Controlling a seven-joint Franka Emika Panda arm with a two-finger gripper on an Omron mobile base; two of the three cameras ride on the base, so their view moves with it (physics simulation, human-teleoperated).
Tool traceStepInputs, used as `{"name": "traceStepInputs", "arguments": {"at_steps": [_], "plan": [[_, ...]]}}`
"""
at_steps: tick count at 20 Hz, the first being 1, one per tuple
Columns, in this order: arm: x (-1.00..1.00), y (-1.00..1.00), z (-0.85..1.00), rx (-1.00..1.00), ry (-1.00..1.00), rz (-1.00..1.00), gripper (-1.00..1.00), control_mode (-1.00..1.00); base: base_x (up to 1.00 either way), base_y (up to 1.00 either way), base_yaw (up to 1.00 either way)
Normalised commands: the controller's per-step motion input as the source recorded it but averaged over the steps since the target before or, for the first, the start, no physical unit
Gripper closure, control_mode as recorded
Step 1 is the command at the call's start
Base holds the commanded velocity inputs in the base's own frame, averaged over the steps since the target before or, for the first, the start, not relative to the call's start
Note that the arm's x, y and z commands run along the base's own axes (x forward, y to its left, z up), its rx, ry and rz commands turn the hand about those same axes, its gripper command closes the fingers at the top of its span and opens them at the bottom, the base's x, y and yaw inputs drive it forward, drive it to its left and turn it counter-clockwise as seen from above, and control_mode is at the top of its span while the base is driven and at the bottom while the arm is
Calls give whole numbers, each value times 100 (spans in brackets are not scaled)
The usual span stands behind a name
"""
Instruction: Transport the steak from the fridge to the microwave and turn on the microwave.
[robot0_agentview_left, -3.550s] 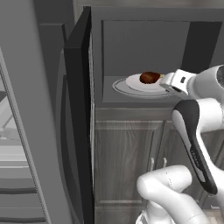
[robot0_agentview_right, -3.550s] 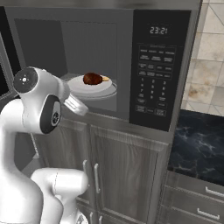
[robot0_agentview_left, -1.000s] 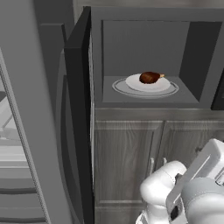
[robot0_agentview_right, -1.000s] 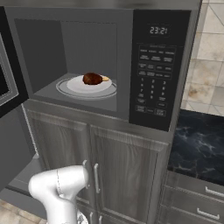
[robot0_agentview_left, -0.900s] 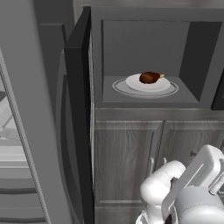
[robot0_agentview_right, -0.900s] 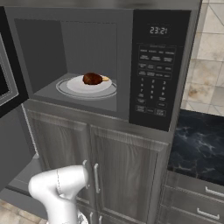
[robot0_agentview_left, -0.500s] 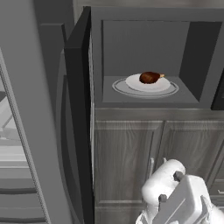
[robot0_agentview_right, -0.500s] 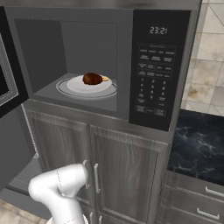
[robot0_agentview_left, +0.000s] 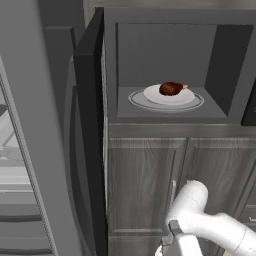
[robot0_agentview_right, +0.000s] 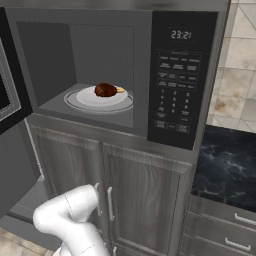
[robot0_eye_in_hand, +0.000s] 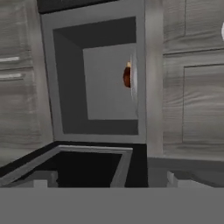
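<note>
The steak (robot0_agentview_left: 171, 88), a reddish-brown lump with a tan tip, lies on a white plate (robot0_agentview_left: 155, 95) on the round turntable inside the microwave (robot0_agentview_left: 165, 55). From the right, the steak (robot0_agentview_right: 106, 90) sits left of the black control panel (robot0_agentview_right: 179, 85). The microwave door (robot0_agentview_left: 90, 125) is swung wide open to the left. In the rolled hand view the steak (robot0_eye_in_hand: 127, 75) shows edge-on inside the grey cavity (robot0_eye_in_hand: 105, 83), far ahead. My gripper (robot0_eye_in_hand: 108, 180) is open and holds nothing, well back from the cavity and over the open door (robot0_eye_in_hand: 87, 164). The fridge (robot0_agentview_left: 30, 150) stands at the left, door open.
Grey-brown wood cabinets (robot0_agentview_right: 135, 200) sit under the microwave, with a bar handle (robot0_agentview_right: 109, 202). A dark stone counter (robot0_agentview_right: 227, 170) and drawers lie to the right. My white arm (robot0_agentview_left: 205, 225) is folded low in front of the cabinets. Fridge shelves (robot0_agentview_left: 15, 170) show at far left.
The arm has drawn back out of the microwave and sunk low in front of the cabinets. The steak stays on the plate; the door stays open.
</note>
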Motion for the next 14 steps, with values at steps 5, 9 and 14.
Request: {"name": "traceStepInputs", "arguments": {"at_steps": [5, 9, 14], "plan": [[0, 9, -31, -29, -13, 14, -100, -100, 0, 0, 0], [3, 19, -12, -22, -9, 5, -100, -100, 0, 0, 0], [5, 32, -1, -13, -4, 0, -100, -100, 0, 0, 0]]}}
